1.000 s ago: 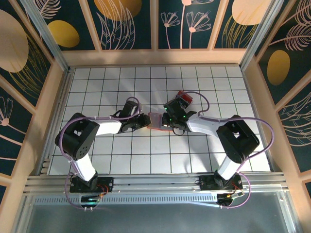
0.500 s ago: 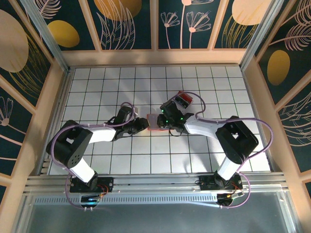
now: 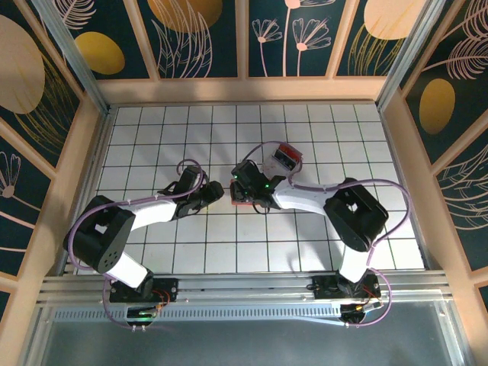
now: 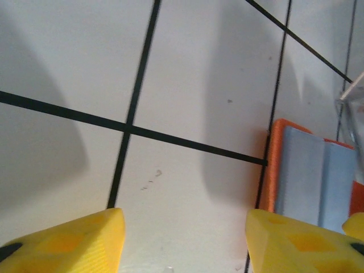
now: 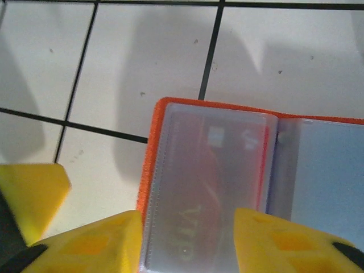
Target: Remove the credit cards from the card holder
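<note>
Left gripper (image 4: 183, 242) and right gripper (image 5: 186, 230) spread empty; we'd pin the light, floppy card holder (image 5: 318, 176) and pinch its slick card (image 5: 207, 187) edgewise.

On table (image 3: 152, 137) centre, card holder (image 5: 318, 170) lies open; card (image 5: 199, 199) inside its sleeve; left gripper (image 4: 182, 244) just left of holder; right gripper (image 5: 186, 239) over it; clear box (image 3: 286, 158) behind-right.

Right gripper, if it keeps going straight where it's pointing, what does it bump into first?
Probably the open card holder. In the right wrist view it lies straight ahead of the right gripper, whose jaws stand open, with a reddish card tucked inside. How far off it is remains unclear.
</note>
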Robot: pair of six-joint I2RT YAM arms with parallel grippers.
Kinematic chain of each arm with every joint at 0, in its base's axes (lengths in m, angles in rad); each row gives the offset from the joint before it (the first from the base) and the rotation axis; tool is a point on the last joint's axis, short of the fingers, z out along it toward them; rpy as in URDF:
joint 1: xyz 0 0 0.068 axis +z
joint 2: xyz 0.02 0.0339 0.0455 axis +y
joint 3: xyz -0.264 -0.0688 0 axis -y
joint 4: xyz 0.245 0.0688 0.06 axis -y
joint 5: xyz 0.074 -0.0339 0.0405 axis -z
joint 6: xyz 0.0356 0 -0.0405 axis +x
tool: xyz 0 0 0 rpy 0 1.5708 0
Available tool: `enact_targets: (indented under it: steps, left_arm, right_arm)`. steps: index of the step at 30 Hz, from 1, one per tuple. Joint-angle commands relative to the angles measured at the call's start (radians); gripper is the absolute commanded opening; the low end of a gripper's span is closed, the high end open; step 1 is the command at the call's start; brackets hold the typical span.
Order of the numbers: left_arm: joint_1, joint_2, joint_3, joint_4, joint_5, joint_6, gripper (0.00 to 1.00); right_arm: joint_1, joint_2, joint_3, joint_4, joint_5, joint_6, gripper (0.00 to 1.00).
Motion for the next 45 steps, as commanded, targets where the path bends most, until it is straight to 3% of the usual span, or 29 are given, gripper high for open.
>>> enact_targets:
  steps: [1, 13, 21, 25, 30, 32, 36, 45]
  left_arm:
    - [0.003, -0.033, 0.035, -0.080, -0.078, 0.029, 0.62]
    - [0.003, -0.035, 0.047, -0.118, -0.126, 0.067, 0.68]
    - [0.004, -0.020, 0.070, -0.119, -0.112, 0.106, 0.70]
    - [-0.002, -0.009, 0.089, -0.125, -0.118, 0.151, 0.75]
    - [-0.057, 0.032, 0.167, -0.245, -0.295, 0.225, 0.99]
    - [-0.069, 0.049, 0.197, -0.298, -0.358, 0.231, 0.99]
    - [-0.069, 0.017, 0.177, -0.267, -0.380, 0.202, 0.99]
    - [-0.006, -0.016, 0.128, -0.214, -0.346, 0.153, 0.99]
  right_arm:
    - [0.010, 0.035, 0.037, -0.053, 0.052, -0.029, 0.51]
    - [0.012, 0.120, 0.061, -0.087, 0.047, -0.033, 0.53]
    - [0.004, 0.133, 0.052, -0.103, 0.069, -0.015, 0.34]
    - [-0.005, 0.118, 0.041, -0.087, 0.066, -0.002, 0.24]
    - [-0.014, 0.070, 0.019, -0.051, 0.037, 0.011, 0.25]
    - [-0.012, 0.039, 0.006, -0.028, 0.017, 0.005, 0.26]
    - [0.007, -0.005, -0.003, -0.016, 0.029, -0.020, 0.34]
    - [0.046, 0.063, 0.058, -0.055, 0.074, -0.084, 0.50]
